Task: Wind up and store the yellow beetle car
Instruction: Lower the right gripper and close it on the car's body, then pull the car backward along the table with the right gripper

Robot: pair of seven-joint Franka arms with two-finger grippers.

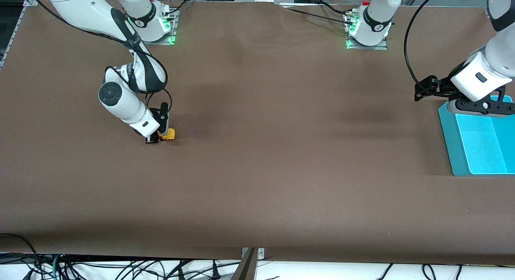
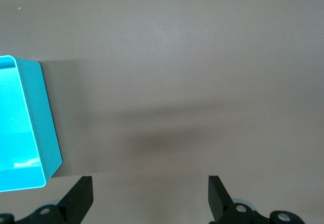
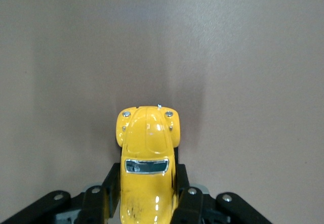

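Observation:
The yellow beetle car [image 1: 167, 134] sits on the brown table toward the right arm's end. My right gripper [image 1: 157, 137] is down at the table and shut on it. In the right wrist view the car [image 3: 147, 153] shows between my two black fingers [image 3: 112, 186], which press on both its sides, with its rounded nose sticking out past them. My left gripper [image 1: 476, 107] waits open and empty over the edge of the turquoise tray [image 1: 450, 135]. Its fingers [image 2: 81, 198] show wide apart in the left wrist view over bare table.
The turquoise tray stands at the left arm's end of the table, and its corner [image 2: 48, 128] shows in the left wrist view. Cables hang below the table's front edge [image 1: 257, 258].

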